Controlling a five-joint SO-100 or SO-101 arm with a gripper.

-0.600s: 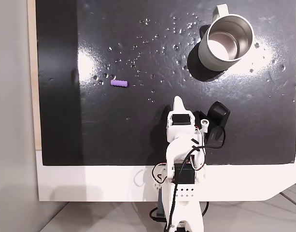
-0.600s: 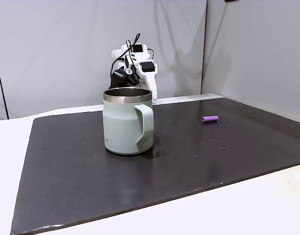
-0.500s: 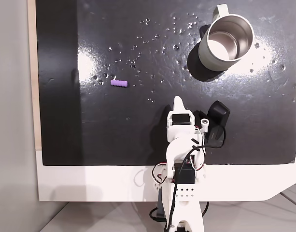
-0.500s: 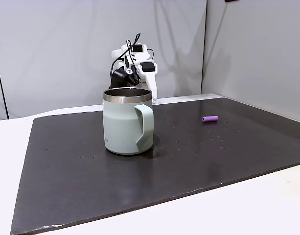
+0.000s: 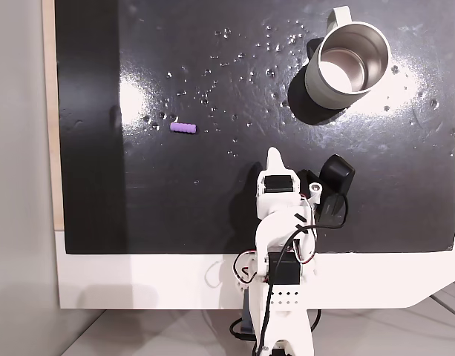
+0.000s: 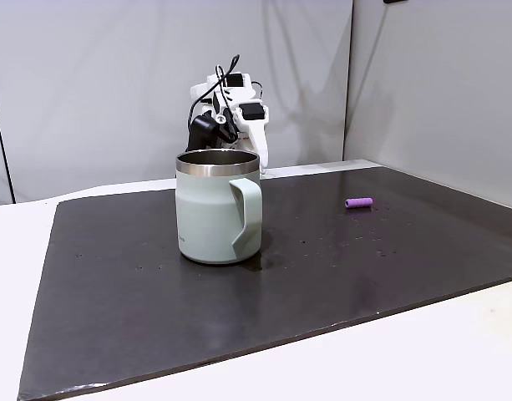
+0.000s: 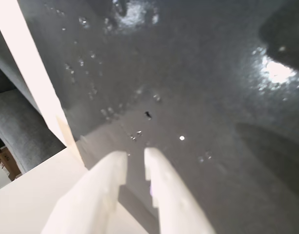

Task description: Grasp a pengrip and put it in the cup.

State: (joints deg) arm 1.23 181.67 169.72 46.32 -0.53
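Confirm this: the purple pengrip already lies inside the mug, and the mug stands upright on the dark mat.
Not quite. The pengrip lies on the dark mat, well apart from the mug, as a fixed view from above shows. The mug does stand upright on the mat.

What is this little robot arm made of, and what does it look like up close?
The arm looks like white moulded plastic links with black motor blocks at the joints, and thin black and red cables looping along it. The gripper has two smooth, tapering white fingers. A black part sticks out beside the wrist, and a white plate on the forearm has small round holes.
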